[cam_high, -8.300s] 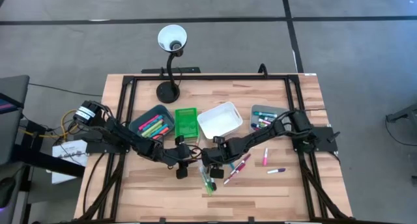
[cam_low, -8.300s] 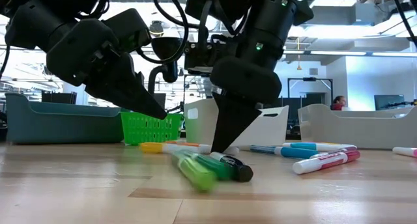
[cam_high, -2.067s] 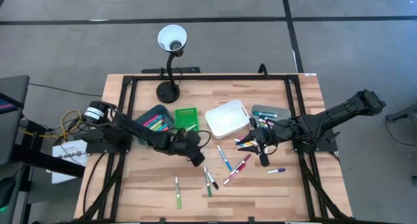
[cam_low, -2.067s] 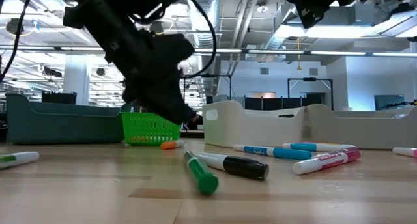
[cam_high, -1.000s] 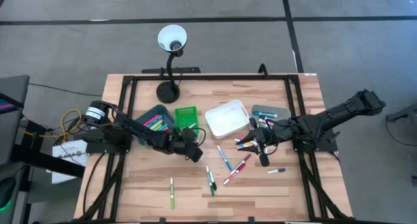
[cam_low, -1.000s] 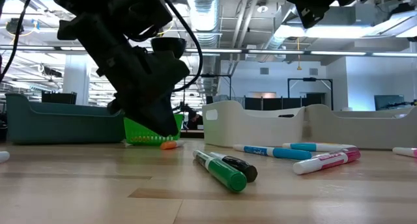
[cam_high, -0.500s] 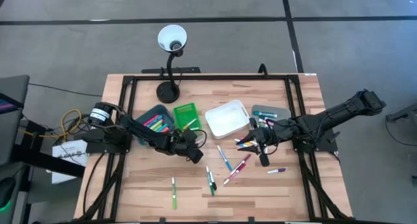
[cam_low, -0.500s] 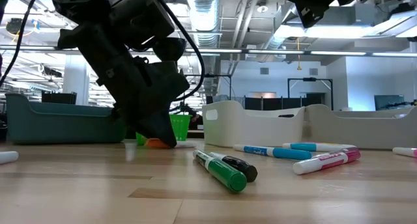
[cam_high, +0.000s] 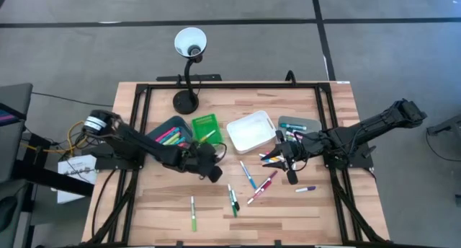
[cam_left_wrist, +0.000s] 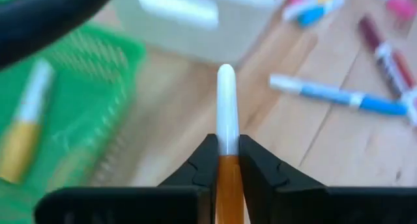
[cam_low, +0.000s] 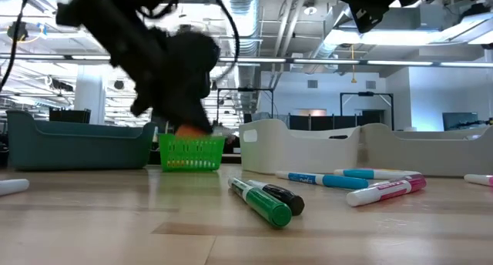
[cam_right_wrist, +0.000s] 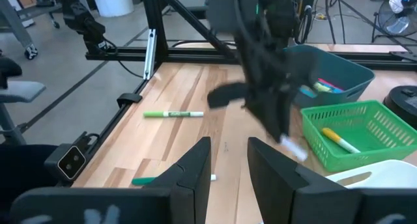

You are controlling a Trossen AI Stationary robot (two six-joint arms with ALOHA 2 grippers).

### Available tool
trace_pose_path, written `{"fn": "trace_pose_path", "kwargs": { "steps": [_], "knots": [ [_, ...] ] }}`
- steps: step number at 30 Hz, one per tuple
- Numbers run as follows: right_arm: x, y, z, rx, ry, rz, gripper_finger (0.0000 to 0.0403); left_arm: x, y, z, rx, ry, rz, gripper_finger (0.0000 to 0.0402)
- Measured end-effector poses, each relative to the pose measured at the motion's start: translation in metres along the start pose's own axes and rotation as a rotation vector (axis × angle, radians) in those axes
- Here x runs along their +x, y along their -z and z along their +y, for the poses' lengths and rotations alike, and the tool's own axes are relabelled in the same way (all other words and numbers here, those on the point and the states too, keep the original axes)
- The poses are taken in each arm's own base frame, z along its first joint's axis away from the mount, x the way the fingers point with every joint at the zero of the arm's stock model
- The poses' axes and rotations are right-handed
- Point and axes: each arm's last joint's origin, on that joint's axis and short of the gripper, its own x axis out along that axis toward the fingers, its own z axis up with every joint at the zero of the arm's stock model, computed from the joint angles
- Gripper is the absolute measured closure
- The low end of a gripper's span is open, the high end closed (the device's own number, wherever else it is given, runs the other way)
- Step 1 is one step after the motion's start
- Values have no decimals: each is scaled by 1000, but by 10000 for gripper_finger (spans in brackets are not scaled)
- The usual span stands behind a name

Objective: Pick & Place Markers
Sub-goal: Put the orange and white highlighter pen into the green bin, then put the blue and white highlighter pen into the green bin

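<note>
My left gripper (cam_high: 210, 164) hangs just on the near side of the green basket (cam_high: 204, 129), shut on an orange marker with a white cap (cam_left_wrist: 226, 107). In the low view the marker's orange barrel (cam_low: 187, 130) shows under the gripper, above the basket (cam_low: 190, 152). A yellow marker (cam_right_wrist: 339, 140) lies in the basket. Several loose markers lie flat on the wood: green (cam_high: 193, 213), green and black (cam_high: 233, 199), blue (cam_high: 247, 174), red (cam_high: 263, 187), purple (cam_high: 305, 189). My right gripper (cam_right_wrist: 225, 162) hovers open at mid-right, with nothing between its fingers. My left gripper pinches the marker's orange barrel (cam_left_wrist: 229, 175) between its two fingers. The marker lies along the fingers, and its white capped end sticks out past the fingertips. The fingers slant down from the table's left. The marker is lifted clear of the table.
A teal bin (cam_high: 167, 135) with markers stands left of the basket, a white bin (cam_high: 251, 131) right of it, and a grey bin (cam_high: 292, 125) with markers farther right. A desk lamp (cam_high: 189, 68) stands at the far edge. Bare wood lies at the near left.
My left gripper went down onto the orange marker lying beside the green basket, took hold of it and rose with it. The marker now hangs clear of the table at about the height of the basket's rim. My right arm has risen and moved aside.
</note>
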Motion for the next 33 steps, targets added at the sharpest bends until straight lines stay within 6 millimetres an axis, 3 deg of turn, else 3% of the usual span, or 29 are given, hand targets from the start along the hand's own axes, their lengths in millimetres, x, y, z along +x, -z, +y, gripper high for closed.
{"fn": "trace_pose_path", "kwargs": {
  "steps": [4, 7, 13, 20, 33],
  "knots": [
    [0, 0, 0, 0, 1, 0, 311, -25, -24, 7, 12, -55, -146, 364],
    [0, 0, 0, 0, 8, -1, 311, -32, -39, 22, 44, -142, -196, 359],
    [0, -1, 0, 0, 12, -6, 311, -14, -55, 61, 5, -252, -103, 356],
    [0, 0, 0, 0, 12, -1, 311, 15, -42, 85, 38, -240, 76, 343],
    [0, 3, 2, 92, 2, 28, 311, 21, -39, 86, 76, -243, 92, 286]
  ]
}}
